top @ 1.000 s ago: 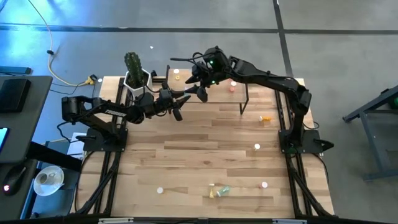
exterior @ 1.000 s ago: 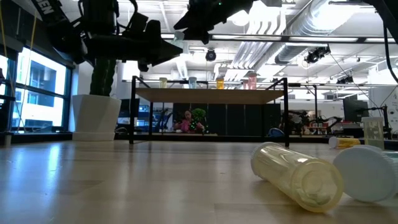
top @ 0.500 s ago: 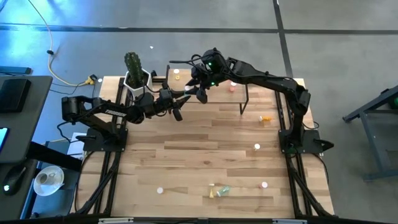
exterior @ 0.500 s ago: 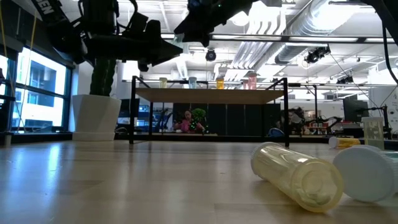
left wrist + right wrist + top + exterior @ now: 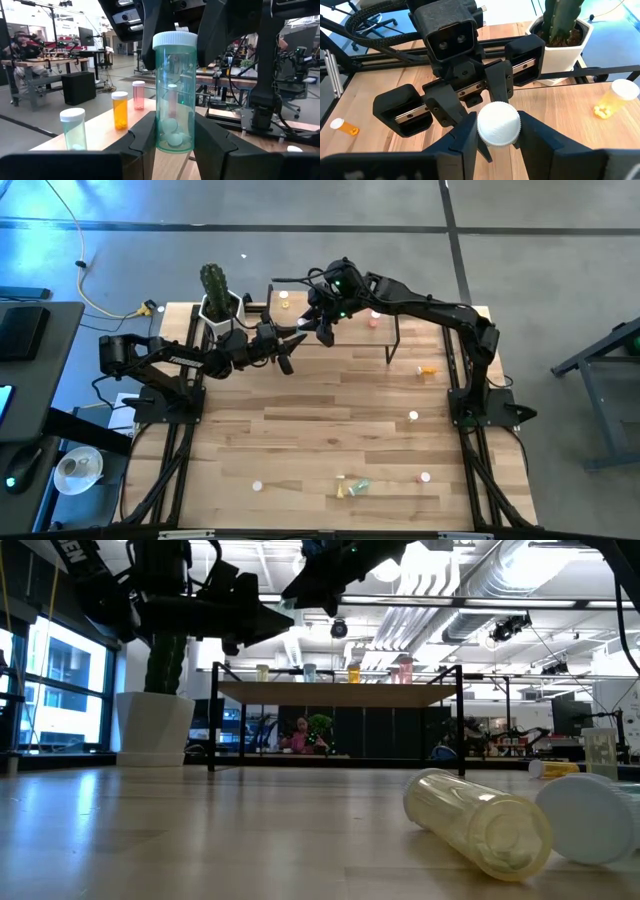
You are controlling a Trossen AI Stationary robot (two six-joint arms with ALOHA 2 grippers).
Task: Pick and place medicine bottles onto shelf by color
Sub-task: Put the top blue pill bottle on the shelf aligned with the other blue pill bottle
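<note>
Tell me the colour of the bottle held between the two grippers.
The bottle is translucent green with a white cap; the left wrist view shows it best.

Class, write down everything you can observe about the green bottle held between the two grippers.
The green bottle is clear teal plastic with a ribbed white cap and a few pale pills at the bottom. It stands upright, body clamped between the left gripper fingers. The right gripper comes from above, its fingers either side of the cap. It is held in the air at the shelf front edge.

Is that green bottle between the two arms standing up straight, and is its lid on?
Upright and capped. The green bottle stands vertical between the left tool's fingers, white cap on top; the right tool flanks that cap.
</note>
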